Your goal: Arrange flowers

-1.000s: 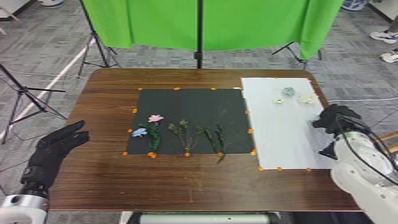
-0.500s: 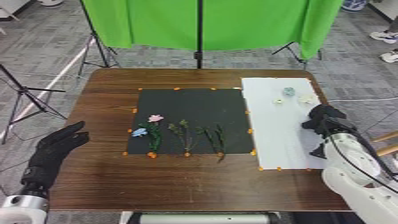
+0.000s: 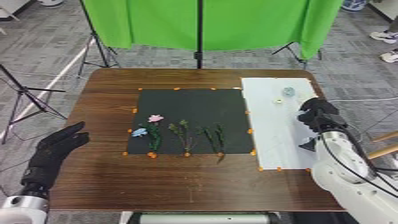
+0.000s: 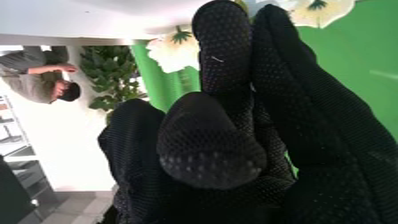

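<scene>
Right hand (image 3: 318, 112) over white sheet's (image 3: 274, 137) right edge: fingers curled, narrow, no grip visible. Small cream flower head (image 3: 278, 101) lies forward-left of it, toward sheet's far edge. Left hand (image 3: 60, 144), open, is much farther off.

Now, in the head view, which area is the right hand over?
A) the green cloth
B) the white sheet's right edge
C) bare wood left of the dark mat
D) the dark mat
B: the right hand is over the right edge of the white sheet.
</scene>
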